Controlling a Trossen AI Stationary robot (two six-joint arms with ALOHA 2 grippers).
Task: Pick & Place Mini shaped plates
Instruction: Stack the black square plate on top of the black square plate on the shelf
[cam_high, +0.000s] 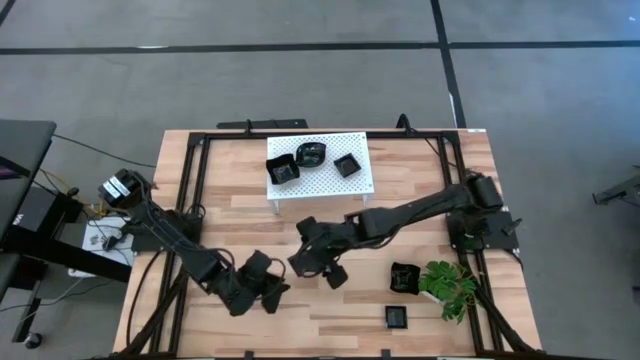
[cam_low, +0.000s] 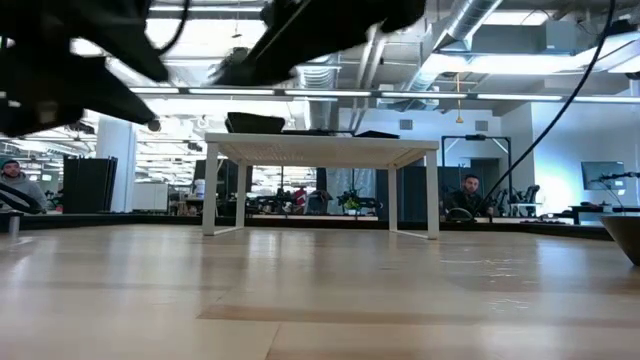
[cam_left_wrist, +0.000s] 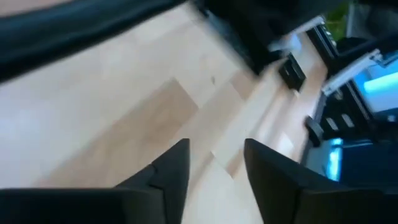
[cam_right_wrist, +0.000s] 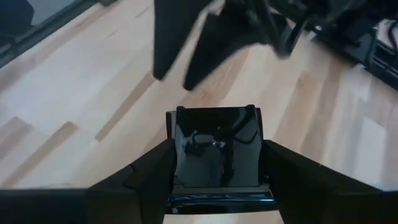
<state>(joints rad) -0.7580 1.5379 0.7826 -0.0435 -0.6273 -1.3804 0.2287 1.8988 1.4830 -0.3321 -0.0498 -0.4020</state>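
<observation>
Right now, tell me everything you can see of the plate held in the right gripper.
The plate is a small square dish, glossy black, with a raised rim and notched corners; its inside mirrors the gripper above. It sits tilted between the right gripper's two dark fingers, which press its opposite sides, above bare wood near the table's middle. Its underside is clear of the wood.

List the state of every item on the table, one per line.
Left gripper: fingers open, empty, above bare wood.
Right gripper: fingers either side of a square plate, holding it above the table.
White rack: upright, carrying three plates.
Plate by the plant: resting on the table.
Plate at the front edge: lying flat, alone.
Plant: untouched.
</observation>
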